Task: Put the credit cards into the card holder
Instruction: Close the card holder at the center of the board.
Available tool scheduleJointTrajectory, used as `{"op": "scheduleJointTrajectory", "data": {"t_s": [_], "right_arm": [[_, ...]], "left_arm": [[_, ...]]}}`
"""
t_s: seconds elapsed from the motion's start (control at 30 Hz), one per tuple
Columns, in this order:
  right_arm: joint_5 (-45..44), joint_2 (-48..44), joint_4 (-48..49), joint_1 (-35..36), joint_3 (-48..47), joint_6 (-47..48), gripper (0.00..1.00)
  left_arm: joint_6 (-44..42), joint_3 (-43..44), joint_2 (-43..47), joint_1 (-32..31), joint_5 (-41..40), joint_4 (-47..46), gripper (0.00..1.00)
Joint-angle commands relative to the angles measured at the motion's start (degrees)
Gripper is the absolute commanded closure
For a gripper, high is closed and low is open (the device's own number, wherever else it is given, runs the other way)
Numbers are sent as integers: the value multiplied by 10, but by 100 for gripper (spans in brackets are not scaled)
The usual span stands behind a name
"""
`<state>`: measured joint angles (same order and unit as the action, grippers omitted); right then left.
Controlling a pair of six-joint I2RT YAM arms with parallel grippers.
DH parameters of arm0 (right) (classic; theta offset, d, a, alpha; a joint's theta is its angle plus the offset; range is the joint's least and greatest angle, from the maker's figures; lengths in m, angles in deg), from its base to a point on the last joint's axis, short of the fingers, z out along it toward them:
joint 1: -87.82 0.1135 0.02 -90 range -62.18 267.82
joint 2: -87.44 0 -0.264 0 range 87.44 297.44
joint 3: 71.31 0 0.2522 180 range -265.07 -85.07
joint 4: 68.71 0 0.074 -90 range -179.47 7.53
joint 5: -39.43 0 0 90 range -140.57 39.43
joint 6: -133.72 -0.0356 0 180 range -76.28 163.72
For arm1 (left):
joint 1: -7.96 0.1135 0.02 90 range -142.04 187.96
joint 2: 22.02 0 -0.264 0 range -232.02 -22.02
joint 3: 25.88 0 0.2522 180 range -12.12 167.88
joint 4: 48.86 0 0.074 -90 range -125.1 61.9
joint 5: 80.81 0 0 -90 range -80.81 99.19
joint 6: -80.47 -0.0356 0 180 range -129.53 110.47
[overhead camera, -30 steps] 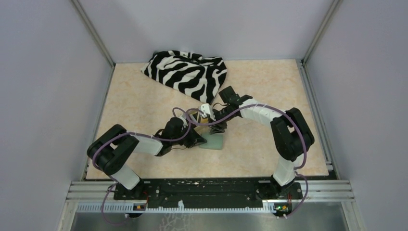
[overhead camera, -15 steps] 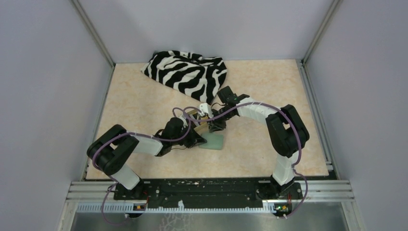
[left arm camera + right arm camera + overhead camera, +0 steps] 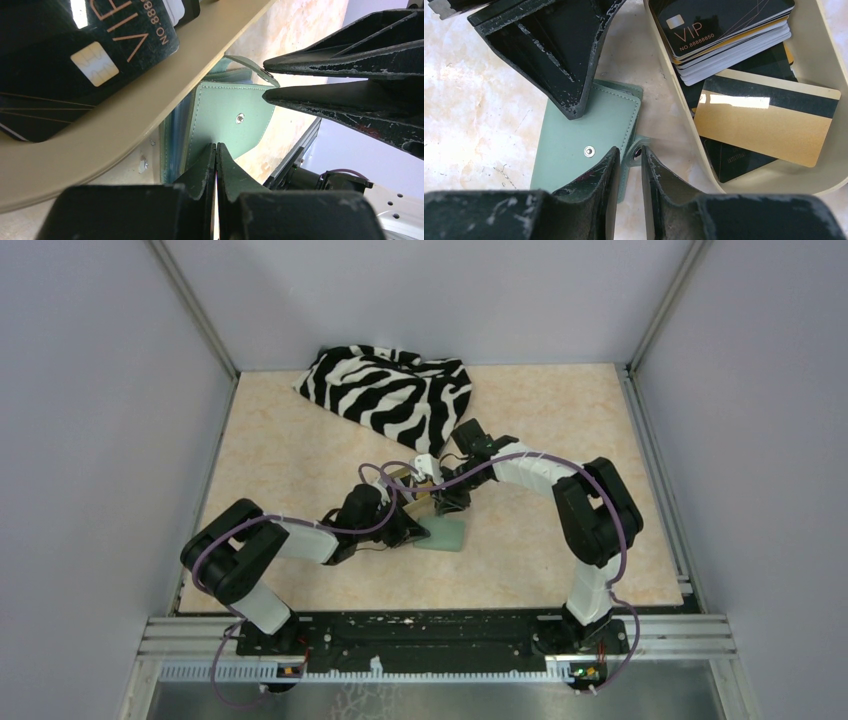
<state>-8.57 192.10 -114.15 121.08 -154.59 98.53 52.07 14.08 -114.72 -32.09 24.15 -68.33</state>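
Observation:
The sage-green card holder (image 3: pixel 446 534) lies flat on the table, its cover (image 3: pixel 579 145) with a metal snap facing up. My left gripper (image 3: pixel 216 147) is shut, and its joined tips press down on the cover (image 3: pixel 227 117). My right gripper (image 3: pixel 630 152) has closed to a narrow gap on the holder's small snap tab (image 3: pixel 638 150), which stands between its fingers. The credit cards lie in the tan dish (image 3: pixel 824 75): a black VIP card (image 3: pixel 719 22) tops a stack, and a gold card (image 3: pixel 764 125) lies loose beside it.
The tan dish (image 3: pixel 408 483) sits just behind the holder, with a narrow gap between them. A zebra-striped cloth (image 3: pixel 390 390) lies bunched at the back of the table. Both grippers crowd over the holder, their fingers close together.
My right gripper has come in slightly toward the holder, and its jaws have narrowed round the tab. The left gripper and the holder have not moved.

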Motion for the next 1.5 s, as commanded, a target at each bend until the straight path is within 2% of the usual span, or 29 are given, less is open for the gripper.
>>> {"op": "scheduleJointTrajectory", "data": {"t_s": [0.0, 0.17, 0.47, 0.67, 0.97, 1.47], "right_arm": [[4, -16, -6, 3, -26, -4, 78], [0, -18, -4, 3, -26, -7, 78], [-5, -18, 1, 3, -29, -18, 87], [-6, -19, -7, 3, -31, -15, 100], [-11, -38, -27, 4, -15, 12, 100], [-76, -89, -11, 45, 59, 52, 100]], "left_arm": [[-26, -12, -11, -2, -31, 44, 95], [-27, -12, -12, -1, -30, 43, 95], [-27, -15, -12, -1, -32, 44, 95], [-27, -15, -12, -1, -33, 44, 95], [-27, -13, -9, -1, -32, 47, 95], [-28, -9, -5, -1, -33, 54, 95]]}}
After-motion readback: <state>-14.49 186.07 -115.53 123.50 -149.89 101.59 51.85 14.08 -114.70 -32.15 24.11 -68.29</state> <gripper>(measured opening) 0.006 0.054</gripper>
